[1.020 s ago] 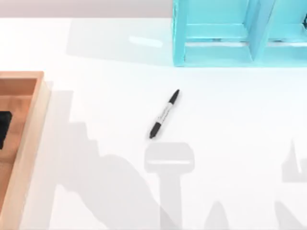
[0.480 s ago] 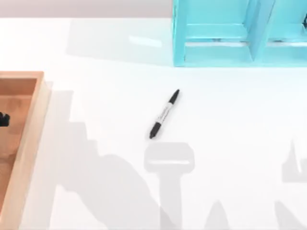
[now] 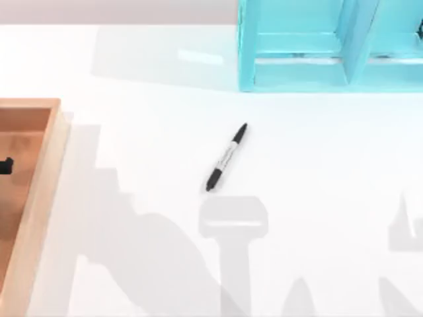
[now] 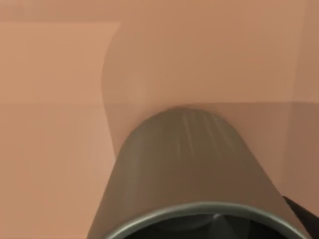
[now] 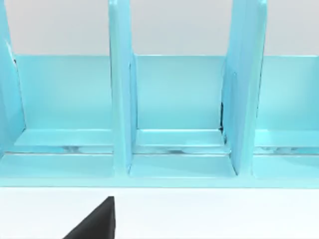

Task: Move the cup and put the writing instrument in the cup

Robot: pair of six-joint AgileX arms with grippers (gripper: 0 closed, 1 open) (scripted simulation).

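Note:
The writing instrument, a slim black marker (image 3: 227,157) with a pale middle, lies slanted on the white table near the centre in the top view. The cup (image 4: 187,169), dark olive-green and round, is very close in the left wrist view, its rim nearest the camera, with the wooden tray's floor (image 4: 55,124) behind it. My left gripper (image 3: 5,165) shows as a small black part at the top view's left edge, over the inside of the wooden tray (image 3: 41,172). A black part of my right gripper (image 5: 94,221) faces the teal rack, away from the marker.
A teal compartment rack (image 3: 297,72) stands at the back right of the table, and its open slots (image 5: 174,149) face the right wrist camera. The wooden tray's wall runs along the left side. Arm shadows fall across the table's front.
The black part of my left gripper at the top view's left edge has shrunk and drawn further left and slightly up. The marker has not moved.

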